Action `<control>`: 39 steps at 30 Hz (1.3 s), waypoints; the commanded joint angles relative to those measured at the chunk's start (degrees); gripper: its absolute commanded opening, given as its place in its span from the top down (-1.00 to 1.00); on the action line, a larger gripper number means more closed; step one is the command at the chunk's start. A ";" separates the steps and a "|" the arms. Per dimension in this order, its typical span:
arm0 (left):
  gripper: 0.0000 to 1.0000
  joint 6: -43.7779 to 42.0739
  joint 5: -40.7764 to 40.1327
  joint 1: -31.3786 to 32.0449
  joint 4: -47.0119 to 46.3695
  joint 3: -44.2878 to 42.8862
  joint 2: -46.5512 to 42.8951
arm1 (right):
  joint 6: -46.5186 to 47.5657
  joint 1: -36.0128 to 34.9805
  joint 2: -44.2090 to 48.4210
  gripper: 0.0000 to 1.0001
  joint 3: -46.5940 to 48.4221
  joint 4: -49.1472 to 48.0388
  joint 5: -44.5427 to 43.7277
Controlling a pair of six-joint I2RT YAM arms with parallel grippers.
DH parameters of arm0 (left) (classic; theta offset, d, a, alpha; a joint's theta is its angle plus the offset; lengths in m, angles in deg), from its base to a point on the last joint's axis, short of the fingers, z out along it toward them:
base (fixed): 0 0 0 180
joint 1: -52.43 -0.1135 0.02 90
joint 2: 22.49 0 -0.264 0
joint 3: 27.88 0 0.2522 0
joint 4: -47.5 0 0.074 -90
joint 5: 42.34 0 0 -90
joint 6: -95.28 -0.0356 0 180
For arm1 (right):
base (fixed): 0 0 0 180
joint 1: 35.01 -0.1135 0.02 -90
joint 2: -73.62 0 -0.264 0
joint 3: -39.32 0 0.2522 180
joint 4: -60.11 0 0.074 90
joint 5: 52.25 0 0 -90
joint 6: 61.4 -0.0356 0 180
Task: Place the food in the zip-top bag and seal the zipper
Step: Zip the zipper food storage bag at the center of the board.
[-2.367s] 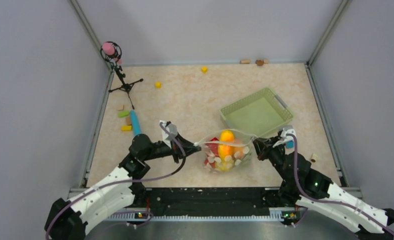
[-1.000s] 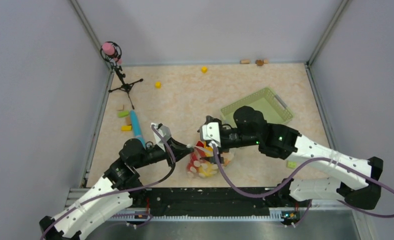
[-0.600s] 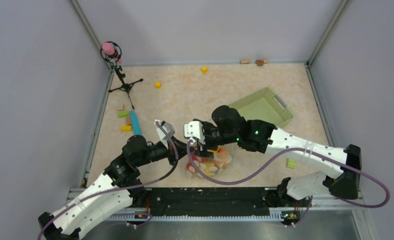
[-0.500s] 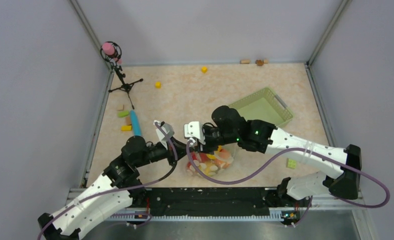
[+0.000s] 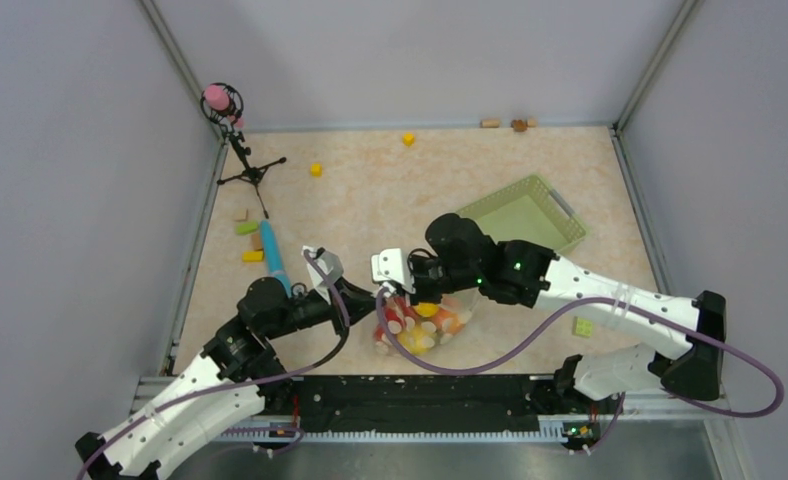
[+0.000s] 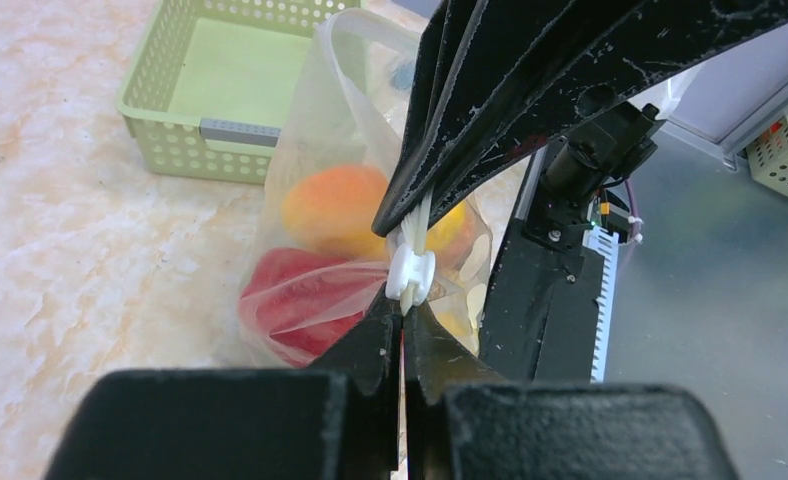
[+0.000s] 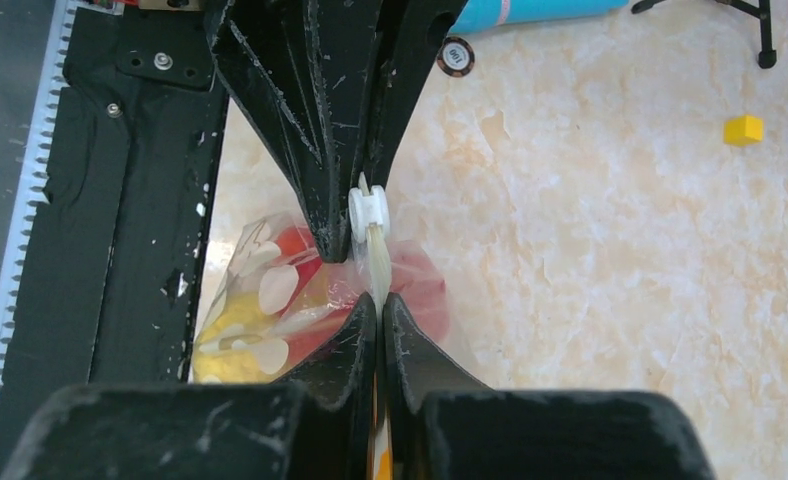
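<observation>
The zip-top bag [image 5: 417,326], clear with white dots, hangs between both grippers near the front edge, with the food inside: red [image 6: 300,300], peach-orange [image 6: 335,205] and yellow [image 7: 228,360] pieces. The left gripper [image 5: 368,297] is shut on the zipper [image 6: 402,305] just below a white slider [image 6: 411,275]. The right gripper [image 5: 390,285] is shut on the same zipper strip [image 7: 378,270], tip to tip with the left one, the slider [image 7: 368,212] between them. The left gripper [image 6: 402,312] shows at the bottom of its wrist view, as does the right gripper [image 7: 378,300] in its own.
The pale green basket [image 5: 515,225] stands behind the right arm, empty. A microphone stand [image 5: 238,140], a blue cylinder [image 5: 272,252] and small blocks [image 5: 248,228] are at the left. Yellow cubes [image 5: 315,169] lie at the back. A green block [image 5: 582,326] lies at the right.
The right gripper has let go of the right end of the bag's mouth, moved left and gripped it anew beside the left gripper. The bag has bunched up and shifted left.
</observation>
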 commanded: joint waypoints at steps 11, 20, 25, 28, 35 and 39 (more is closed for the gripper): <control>-0.91 -2.72 -0.03 0.17 -10.32 7.69 -8.95 | -3.76 0.72 10.81 1.00 -4.99 -9.25 8.15; -0.96 -1.51 4.31 0.18 -22.34 10.02 -8.31 | -9.08 0.65 8.81 1.00 -3.24 -9.90 2.30; -0.96 -2.39 2.15 0.13 -24.49 9.33 -6.31 | -10.92 0.69 8.39 1.00 -2.49 -10.09 1.71; -0.96 -2.45 0.35 0.20 -25.73 8.53 -3.71 | -11.31 0.65 8.36 1.00 -2.61 -10.43 1.70; -0.88 -1.37 -0.57 0.17 -30.58 7.29 1.50 | -11.62 0.65 7.85 1.00 -2.24 -10.11 1.22; -0.68 -0.68 -1.53 0.13 -31.72 7.25 1.96 | -11.56 0.64 8.18 1.00 -2.21 -9.87 1.18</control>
